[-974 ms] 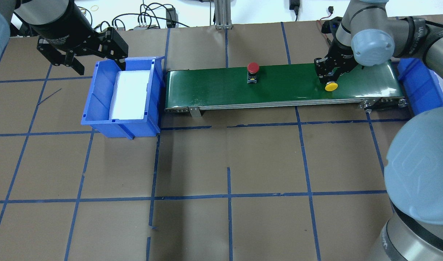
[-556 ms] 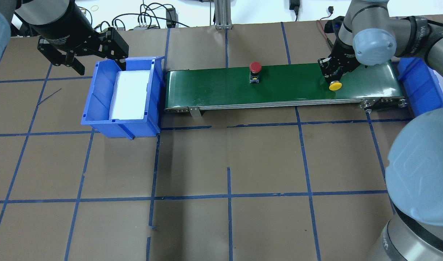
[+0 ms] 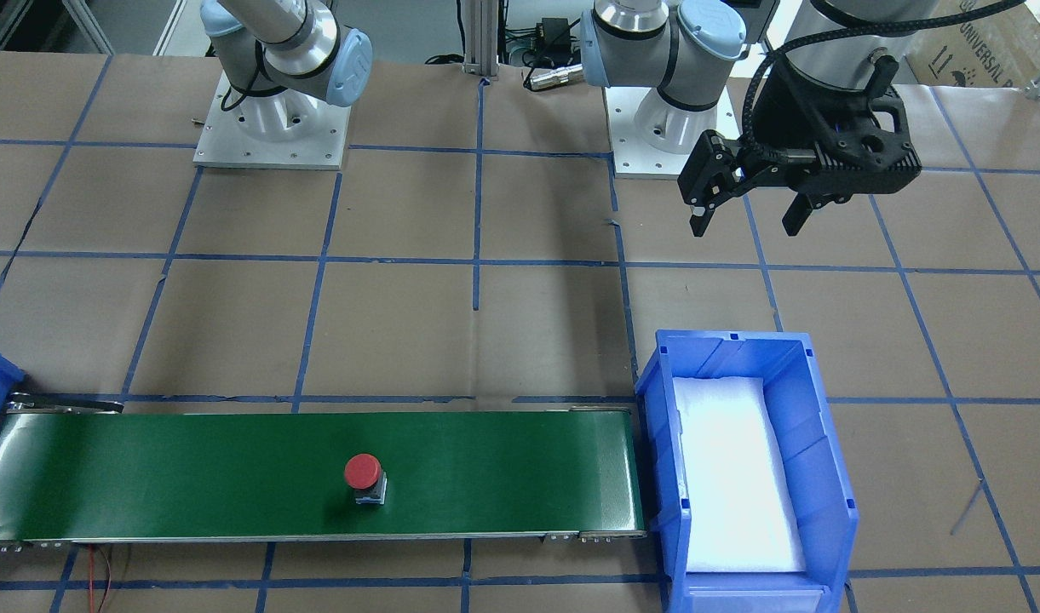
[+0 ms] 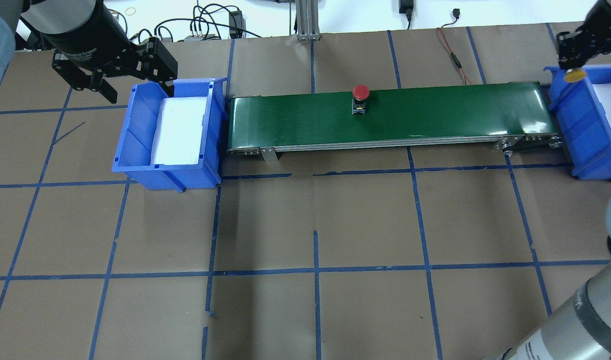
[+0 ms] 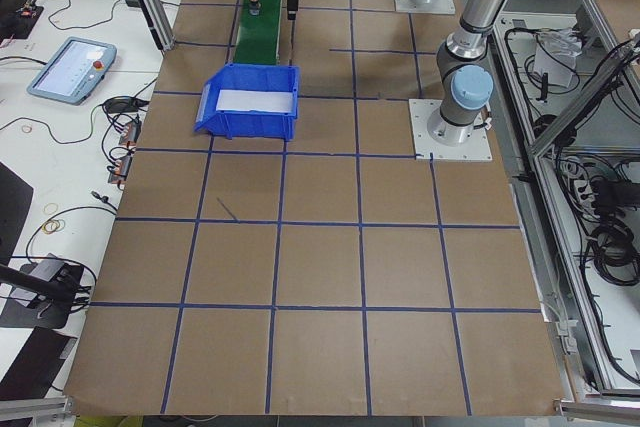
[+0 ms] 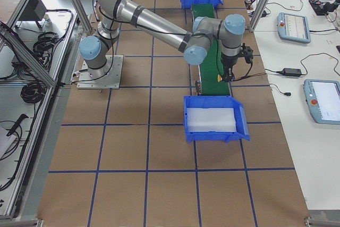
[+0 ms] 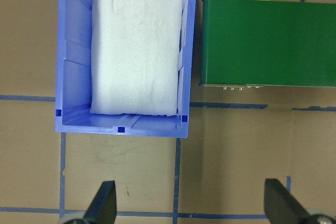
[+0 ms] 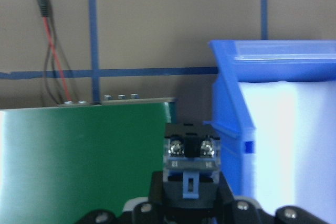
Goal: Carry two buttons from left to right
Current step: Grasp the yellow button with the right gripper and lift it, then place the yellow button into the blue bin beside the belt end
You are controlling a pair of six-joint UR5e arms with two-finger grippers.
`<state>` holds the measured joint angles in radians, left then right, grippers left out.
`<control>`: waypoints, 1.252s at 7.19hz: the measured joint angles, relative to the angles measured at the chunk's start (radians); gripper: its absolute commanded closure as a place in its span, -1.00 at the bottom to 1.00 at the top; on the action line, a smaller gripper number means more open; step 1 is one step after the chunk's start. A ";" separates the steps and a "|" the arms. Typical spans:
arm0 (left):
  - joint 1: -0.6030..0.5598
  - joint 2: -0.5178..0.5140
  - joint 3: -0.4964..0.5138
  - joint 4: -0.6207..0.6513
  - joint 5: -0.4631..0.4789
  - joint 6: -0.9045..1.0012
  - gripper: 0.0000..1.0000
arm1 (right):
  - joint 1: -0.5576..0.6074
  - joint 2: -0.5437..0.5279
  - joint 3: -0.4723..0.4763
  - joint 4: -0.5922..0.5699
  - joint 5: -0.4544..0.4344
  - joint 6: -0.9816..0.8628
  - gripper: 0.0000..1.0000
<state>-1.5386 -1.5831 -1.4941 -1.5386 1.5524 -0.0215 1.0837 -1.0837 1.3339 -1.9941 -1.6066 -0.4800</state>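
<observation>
The red-capped button [image 4: 361, 93] stands upright on the green conveyor belt [image 4: 435, 110], a little left of its middle; it also shows in the front view [image 3: 364, 472]. My right gripper [image 4: 573, 67] is shut on the yellow-capped button [image 4: 575, 75] and holds it in the air over the near wall of the right blue bin [image 4: 570, 117]. In the right wrist view the button's body [image 8: 191, 153] sits between the jaws, with the bin's wall [image 8: 231, 103] just to its right. My left gripper [image 4: 136, 92] is open and empty, above the left blue bin [image 4: 135, 170].
Both bins are lined with white foam. The left bin [image 3: 656, 409] stands against the belt's left end [image 7: 262, 40]. A red wire [image 4: 455, 60] lies on the table behind the belt's right end. Blue tape lines mark the brown table.
My right gripper has lifted the yellow button off the belt and carried it right to the right bin's edge. The red button has ridden a little to the right. The left arm has not moved.
</observation>
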 measured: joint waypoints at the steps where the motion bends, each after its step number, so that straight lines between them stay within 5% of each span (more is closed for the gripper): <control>1: 0.000 0.000 0.001 0.000 0.000 0.000 -1.00 | -0.072 0.012 -0.001 -0.003 0.012 -0.094 0.85; 6: 0.000 0.000 0.001 0.000 0.000 0.000 -1.00 | -0.196 0.134 0.046 -0.103 0.068 -0.316 0.77; 7: 0.000 0.000 0.001 0.000 0.000 0.000 -1.00 | -0.197 0.142 0.054 -0.117 0.063 -0.322 0.28; 8: 0.000 0.000 0.001 0.000 0.000 0.000 -1.00 | -0.199 0.143 0.060 -0.123 0.059 -0.325 -0.97; 9: 0.000 0.000 0.001 0.001 -0.002 0.000 -1.00 | -0.203 0.143 0.062 -0.126 0.059 -0.326 -1.00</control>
<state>-1.5386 -1.5834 -1.4926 -1.5371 1.5504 -0.0215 0.8812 -0.9411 1.3961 -2.1199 -1.5471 -0.8063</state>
